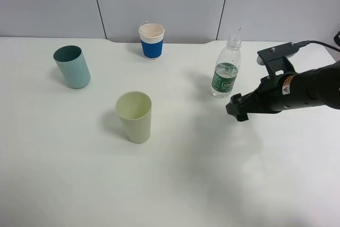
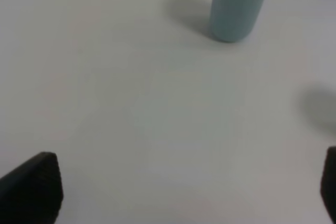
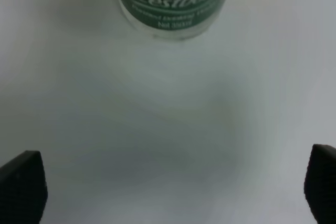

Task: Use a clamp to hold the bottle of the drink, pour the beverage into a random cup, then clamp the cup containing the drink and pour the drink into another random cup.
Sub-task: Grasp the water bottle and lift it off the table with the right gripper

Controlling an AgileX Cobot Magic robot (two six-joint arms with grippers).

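The clear bottle (image 1: 226,70) with a dark green label stands upright and uncapped at the back right of the white table. How much beverage it holds I cannot tell. My right gripper (image 1: 237,108) hovers just in front of the bottle, apart from it. In the right wrist view the bottle's label (image 3: 173,3) lies ahead of the open right gripper (image 3: 173,192), with nothing between its fingers. The pale yellow-green cup (image 1: 135,116) stands mid-table. The teal cup (image 1: 72,66) stands at the far left, and in the left wrist view this cup (image 2: 239,3) is well ahead of my open left gripper (image 2: 181,192).
A white paper cup with a blue sleeve (image 1: 152,41) stands at the back centre near the grey wall panels. The table (image 1: 212,184) is bare white between the cups. The left arm does not show in the exterior high view.
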